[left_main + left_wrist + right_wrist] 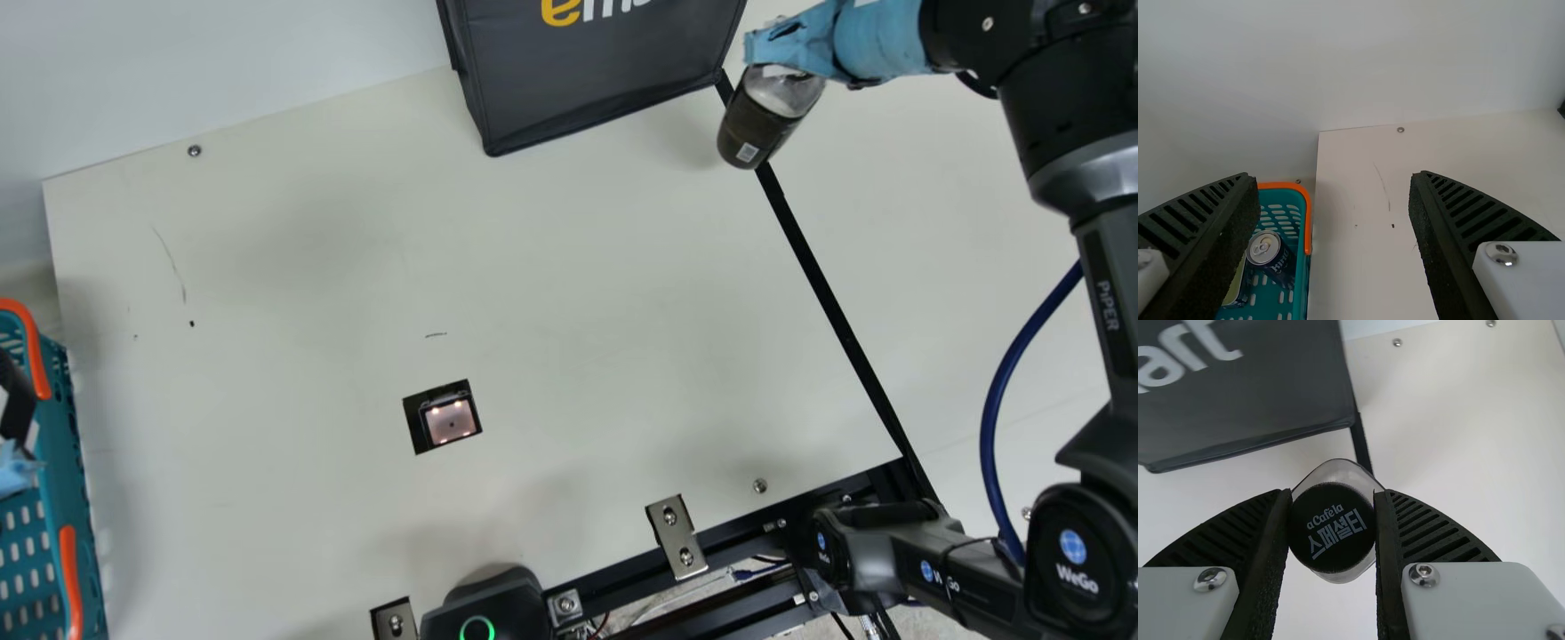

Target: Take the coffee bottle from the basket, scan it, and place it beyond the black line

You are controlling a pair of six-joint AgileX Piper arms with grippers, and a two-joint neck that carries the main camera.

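the table (pixel 578 267) is cream and flat. a big dark bag (pixel 605 80) sits at its far side. a long black line (pixel 834 298) runs from beside the bag to the near edge. a little lit-up scanner (pixel 451 421) sits in a dark square hole. a thin, wiggly scratch (pixel 170 258) is near a tiny black dot (pixel 191 324).

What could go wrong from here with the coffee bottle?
The right gripper pinches the coffee bottle around its cap, so the body below might swing or slip. In the main view it overlaps the black line; letting go here could leave it short or straddling. The dark bag is near and might get bumped.
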